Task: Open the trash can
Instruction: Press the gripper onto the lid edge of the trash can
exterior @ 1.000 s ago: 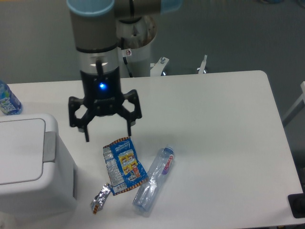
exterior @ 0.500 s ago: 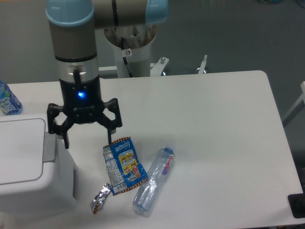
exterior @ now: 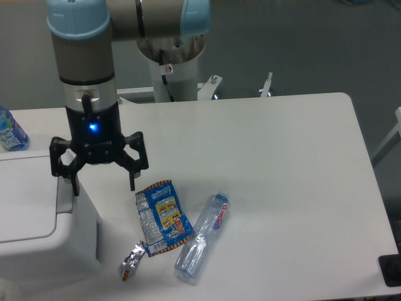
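While the gripper hangs spread wide, one finger sits over the trash can's grey tab, lid shut below.

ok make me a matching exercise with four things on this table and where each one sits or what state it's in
Things:
1. large boxy white plastic trash can
2. black two-finger gripper
3. clear crushed plastic bottle
4. small blue-labelled bottle

States or places:
A. lying on its side right of the blue snack wrapper
B. at the far left edge, behind the bin
C. lid down, front left corner
D. fingers spread open over the bin's right edge

Pairs: 1-C, 2-D, 3-A, 4-B
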